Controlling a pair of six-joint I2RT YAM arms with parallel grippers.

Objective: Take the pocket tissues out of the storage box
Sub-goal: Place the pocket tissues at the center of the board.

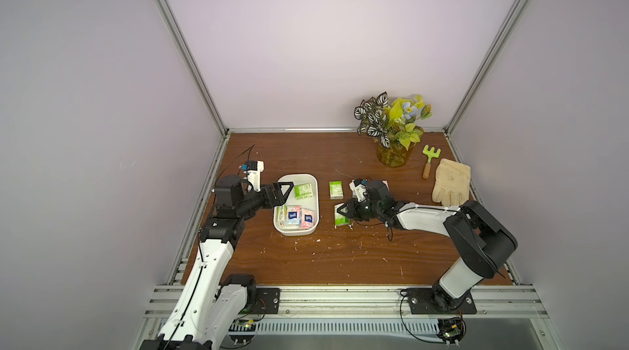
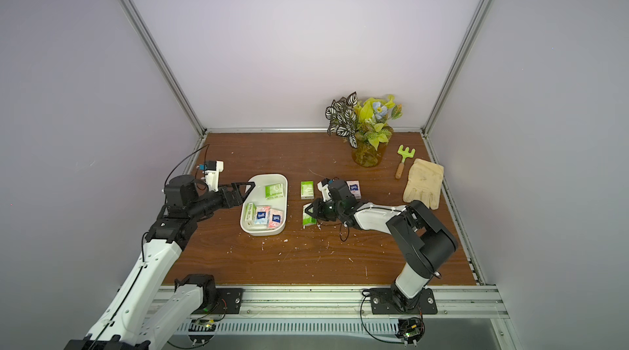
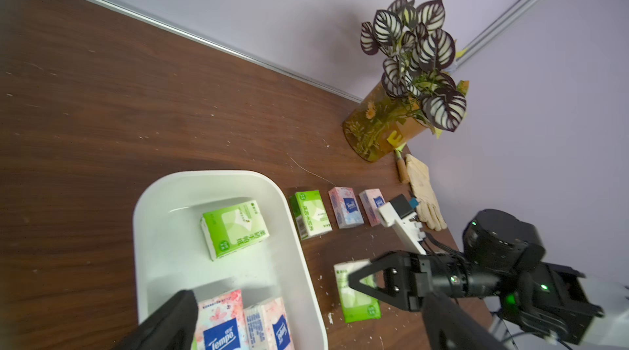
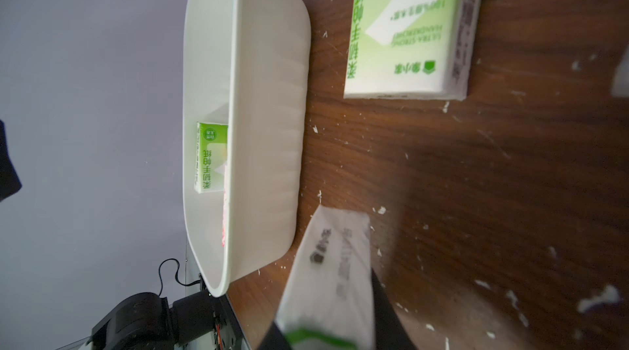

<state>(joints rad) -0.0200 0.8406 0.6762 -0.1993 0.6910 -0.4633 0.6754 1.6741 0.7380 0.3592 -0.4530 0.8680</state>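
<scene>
Clamping a green packet (image 1: 340, 221) low over the table (image 1: 340, 263), just beside the storage box (image 1: 296, 176) near the middle, the right gripper (image 1: 343, 212) seems mid-placement; a clean release should follow. The left gripper (image 1: 284, 195) hangs spread wide at the box's rim, four pocket tissues (image 1: 293, 217) inside.

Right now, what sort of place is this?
Likely a staged robot test cell: pale lilac wall panels in aluminium frame rails, a brown wood-grain tabletop, and an amber glass plant vase as prop.

We note storage box (image 3: 170, 195) smooth glossy white plastic; pocket tissues (image 3: 235, 229) in shiny film; table (image 3: 136, 110) dark wood grain, scuffed, white-flecked; vase (image 3: 374, 130) amber glass; glove (image 1: 451, 185) matt cloth.
</scene>
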